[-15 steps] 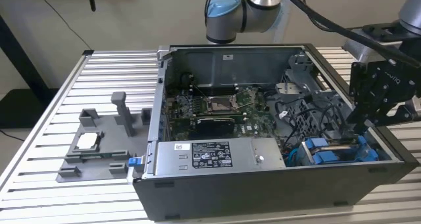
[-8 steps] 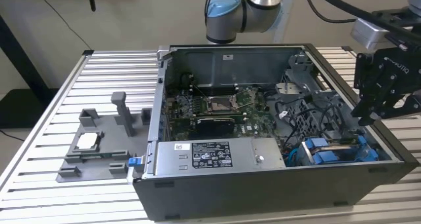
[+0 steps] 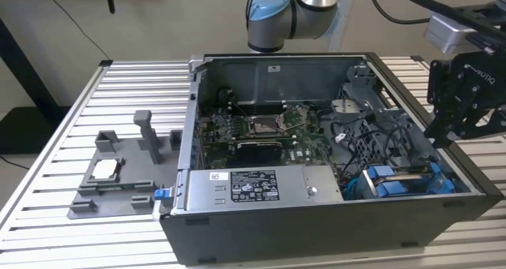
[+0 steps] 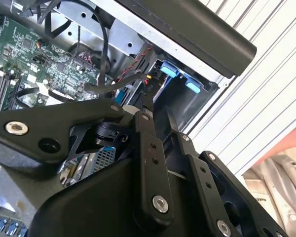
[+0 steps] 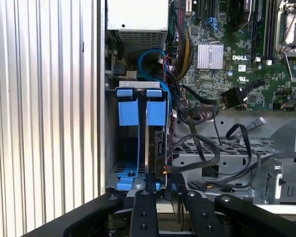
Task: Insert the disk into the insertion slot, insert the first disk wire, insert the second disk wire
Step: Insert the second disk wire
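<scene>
The disk (image 5: 158, 143) stands on edge in its blue carrier inside the insertion slot (image 5: 127, 148) of the grey drive cage. The exterior view has this cage (image 3: 402, 181) at the near corner of the open computer case on that view's right. My black gripper (image 3: 441, 135) hangs just above and beside the cage. In both wrist views its fingers hang empty above a black wire connector (image 4: 150, 79) with red and yellow leads, close to the disk's edge (image 5: 164, 170). Another black connector (image 5: 233, 96) lies loose over the motherboard.
The open case (image 3: 316, 221) sits on a slatted metal table (image 3: 134, 85). A grey power-supply box (image 3: 245, 186) fills its near side, and loose cables (image 5: 207, 158) cross the metal beside the cage. A grey fixture tray (image 3: 118, 177) lies at the exterior view's left.
</scene>
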Robot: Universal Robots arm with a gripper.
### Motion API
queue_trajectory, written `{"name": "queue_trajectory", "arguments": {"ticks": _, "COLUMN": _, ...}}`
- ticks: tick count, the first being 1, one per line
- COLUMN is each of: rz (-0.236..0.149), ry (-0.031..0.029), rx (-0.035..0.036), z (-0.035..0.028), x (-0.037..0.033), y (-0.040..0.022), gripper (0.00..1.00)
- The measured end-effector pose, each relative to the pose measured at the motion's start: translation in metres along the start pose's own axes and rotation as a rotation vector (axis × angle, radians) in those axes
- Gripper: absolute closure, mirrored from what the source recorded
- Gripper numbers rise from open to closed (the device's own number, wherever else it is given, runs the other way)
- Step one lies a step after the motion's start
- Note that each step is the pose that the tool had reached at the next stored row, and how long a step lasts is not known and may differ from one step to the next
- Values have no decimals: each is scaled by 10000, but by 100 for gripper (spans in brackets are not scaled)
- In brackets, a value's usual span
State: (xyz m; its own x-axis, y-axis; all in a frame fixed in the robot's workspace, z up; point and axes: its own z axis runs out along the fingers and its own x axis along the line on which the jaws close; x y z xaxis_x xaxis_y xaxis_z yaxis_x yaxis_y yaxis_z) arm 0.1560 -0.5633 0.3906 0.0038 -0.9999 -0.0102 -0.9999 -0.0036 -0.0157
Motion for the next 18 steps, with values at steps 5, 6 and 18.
{"name": "queue_trajectory", "arguments": {"ticks": 5, "rz": 0, "ry": -1, "rx": 0, "z": 1, "x": -66, "y": 0, "gripper": 73}}
{"name": "queue_trajectory", "arguments": {"ticks": 6, "rz": 0, "ry": -1, "rx": 0, "z": 2, "x": -90, "y": 0, "gripper": 73}}
{"name": "queue_trajectory", "arguments": {"ticks": 18, "rz": 0, "ry": -1, "rx": 0, "z": 6, "x": -452, "y": -2, "gripper": 73}}
